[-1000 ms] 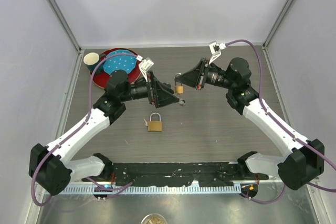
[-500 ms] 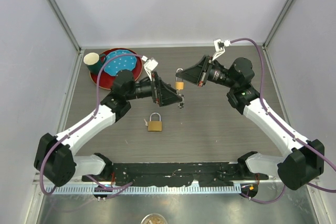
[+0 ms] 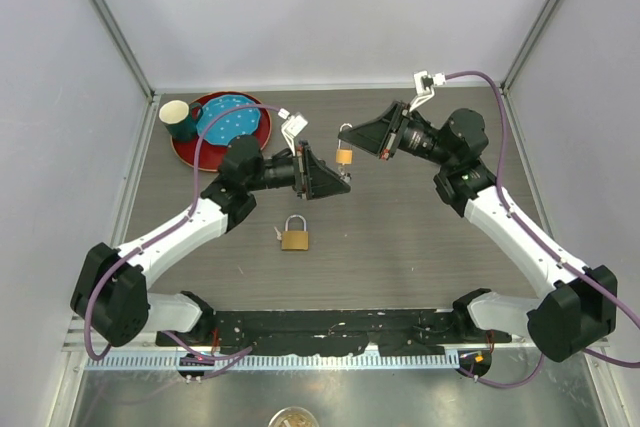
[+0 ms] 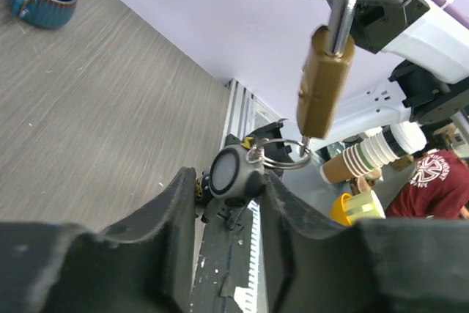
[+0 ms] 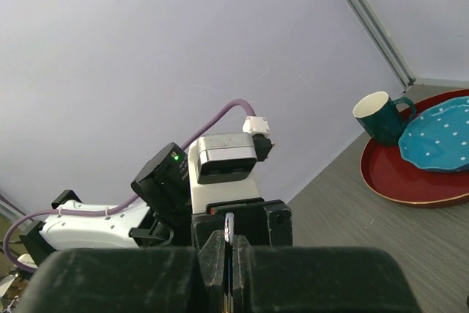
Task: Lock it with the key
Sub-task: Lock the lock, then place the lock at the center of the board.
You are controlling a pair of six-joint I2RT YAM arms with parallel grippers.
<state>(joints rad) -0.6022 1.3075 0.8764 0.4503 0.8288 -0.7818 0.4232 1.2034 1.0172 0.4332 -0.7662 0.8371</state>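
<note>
So far, my right pincer (image 3: 351, 137) clamps the padlock (image 3: 343, 155) aloft mid-table, key ring (image 4: 282, 155) dangling from its base; my left pincer (image 3: 343, 185) straddles the fob (image 4: 231, 174), grip unclear. Turning is left.

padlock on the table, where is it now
Top external view: the padlock lies flat on the table, slightly left of centre, just nearer the arm bases than the left gripper; the right gripper holds a second padlock.
</note>
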